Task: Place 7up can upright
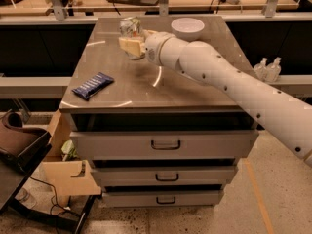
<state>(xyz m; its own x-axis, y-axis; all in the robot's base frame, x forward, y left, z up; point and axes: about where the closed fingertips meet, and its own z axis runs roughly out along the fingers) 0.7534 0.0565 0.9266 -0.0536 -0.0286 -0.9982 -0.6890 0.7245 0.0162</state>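
Note:
The 7up can, silvery with faint green marks, is held upright over the far left-centre of the brown cabinet top. My gripper reaches in from the right and its tan fingers are closed around the can's lower half. The can's base sits at or just above the surface; I cannot tell if it touches. The white arm stretches from the lower right across the top.
A white bowl sits at the far right-centre of the top, close behind my wrist. A dark blue snack bar wrapper lies near the front left edge. Drawers are below; a cardboard box sits on the floor and a brown bag on a black stand at left.

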